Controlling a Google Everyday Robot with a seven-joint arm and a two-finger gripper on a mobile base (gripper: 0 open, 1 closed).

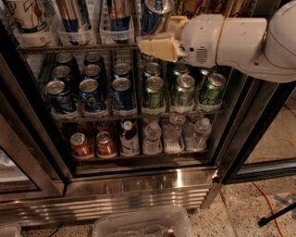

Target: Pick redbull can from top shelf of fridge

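Gripper (156, 33) looks pinched on the tilted redbull can (155, 16) at the right of the top shelf (74, 47): light, slick, thin-walled, so grip mid-body, moderate squeeze.

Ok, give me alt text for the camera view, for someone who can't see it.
The gripper, on a white arm, is at a tilted redbull can on the top shelf of the fridge. Lower racks hold blue cans, green cans and bottles.
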